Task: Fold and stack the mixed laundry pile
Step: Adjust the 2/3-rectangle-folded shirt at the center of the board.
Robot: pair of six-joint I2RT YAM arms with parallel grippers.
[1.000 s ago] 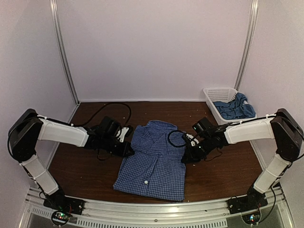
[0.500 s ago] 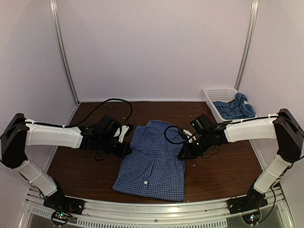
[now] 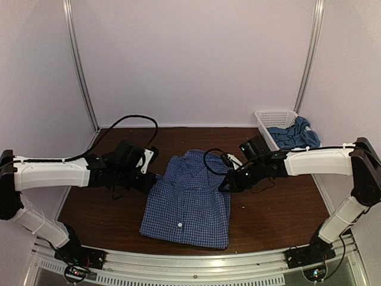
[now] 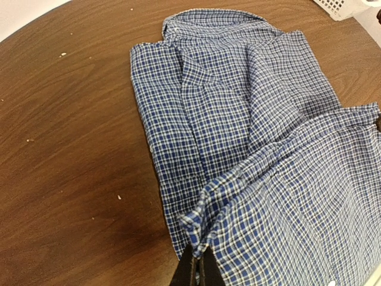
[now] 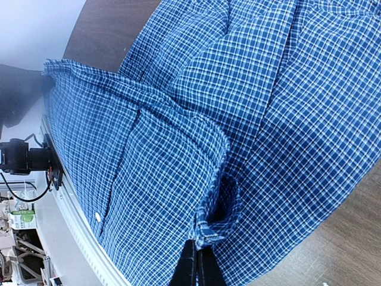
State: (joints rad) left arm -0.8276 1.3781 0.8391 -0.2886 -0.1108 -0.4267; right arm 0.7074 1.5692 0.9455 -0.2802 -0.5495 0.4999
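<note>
The blue-and-white checked shirt [image 3: 189, 199] lies on the brown table [image 3: 280, 208], collar at the far end. My left gripper [image 3: 153, 182] is shut on the shirt's left side edge, and the left wrist view shows that edge [image 4: 205, 211] bunched and raised at the closed gripper [image 4: 198, 262]. On the other side, my right gripper [image 3: 230, 186] is shut on the right side edge; a puckered fold of the shirt [image 5: 217, 208] sits at the closed right gripper [image 5: 199, 253]. The teal-blue t-shirt [image 3: 292, 136] lies heaped in the basket.
A white lattice basket [image 3: 271, 116] stands at the back right corner against the wall, and its corner [image 4: 348, 6] shows in the left wrist view. Black cables loop over both wrists. A metal rail [image 3: 196, 262] runs along the near table edge.
Both grippers have moved a little toward the far side, drawing the shirt's side edges up with them. The right gripper's jaws have closed on the cloth. The left arm has moved higher.
</note>
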